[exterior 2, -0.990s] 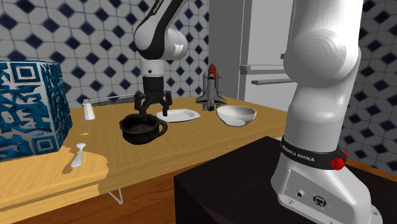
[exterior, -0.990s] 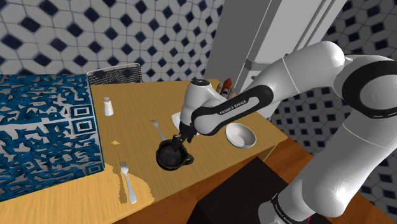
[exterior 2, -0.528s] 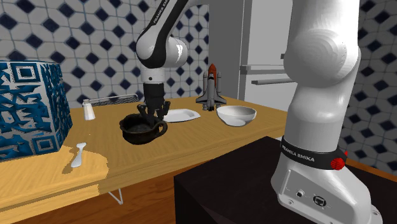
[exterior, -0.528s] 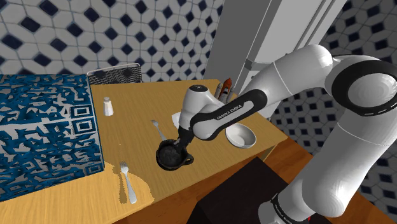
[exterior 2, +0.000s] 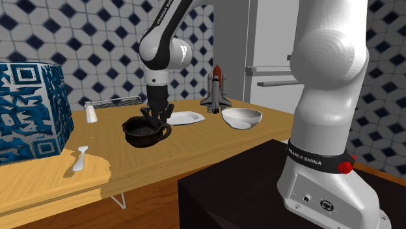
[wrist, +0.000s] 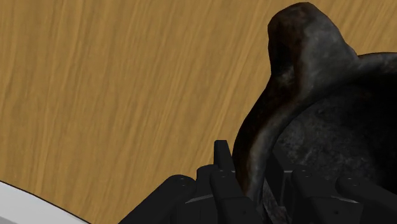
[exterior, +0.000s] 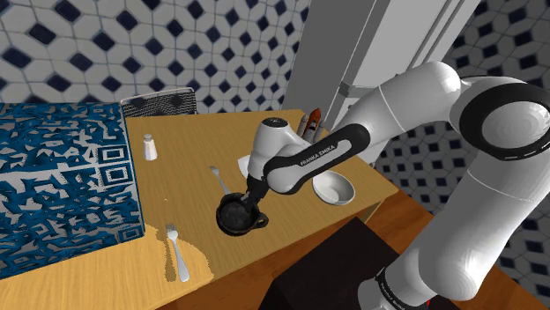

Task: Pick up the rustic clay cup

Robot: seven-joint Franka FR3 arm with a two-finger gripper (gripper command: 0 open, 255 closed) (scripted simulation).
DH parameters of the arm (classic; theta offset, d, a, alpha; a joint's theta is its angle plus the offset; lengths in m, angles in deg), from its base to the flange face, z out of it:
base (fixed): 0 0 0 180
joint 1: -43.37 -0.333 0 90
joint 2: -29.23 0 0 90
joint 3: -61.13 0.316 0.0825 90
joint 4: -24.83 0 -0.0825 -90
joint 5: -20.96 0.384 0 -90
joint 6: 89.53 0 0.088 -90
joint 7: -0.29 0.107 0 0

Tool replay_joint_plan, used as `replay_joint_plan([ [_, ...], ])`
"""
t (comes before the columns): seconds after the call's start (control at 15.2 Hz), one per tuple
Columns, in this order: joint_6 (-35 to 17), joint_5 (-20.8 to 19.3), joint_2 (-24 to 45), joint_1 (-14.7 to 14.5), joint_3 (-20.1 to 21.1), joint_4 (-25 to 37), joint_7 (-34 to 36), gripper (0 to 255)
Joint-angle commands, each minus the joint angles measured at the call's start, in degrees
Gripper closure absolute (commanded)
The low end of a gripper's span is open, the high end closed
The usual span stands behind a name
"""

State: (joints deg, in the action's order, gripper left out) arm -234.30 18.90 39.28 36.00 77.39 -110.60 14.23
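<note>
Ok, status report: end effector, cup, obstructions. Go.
End effector shut on dark cup rim, one finger inside, one outside. Cup on table, not yet lifted. White plate beside it, clear of lift path.

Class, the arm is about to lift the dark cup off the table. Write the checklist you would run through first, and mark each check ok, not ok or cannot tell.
1. Claw straddles the cup wall, one finger outside and one inside: ok.
2. Fingers meet the wall on both sides: ok, they appear to clasp it.
3. Cup stands upright on the table: ok.
4. Bowl and plate lie apart from the cup, clear of a straight lift: ok.
5. Grip on one side of the rim will keep the cup level: cannot tell.
</note>
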Motion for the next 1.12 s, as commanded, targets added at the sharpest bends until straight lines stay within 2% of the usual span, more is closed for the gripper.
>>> replay_joint_plan([
  [0.0, 0.7, 0.4, -0.8, 0.1, 0.1, 0.0, -0.2, 255],
  [0.92, 11.4, 4.0, -9.3, 0.5, 0.7, 2.5, -2.6, 255],
  [1.06, 11.5, 4.0, -9.4, 0.5, 0.7, 2.6, -2.6, 255],
])
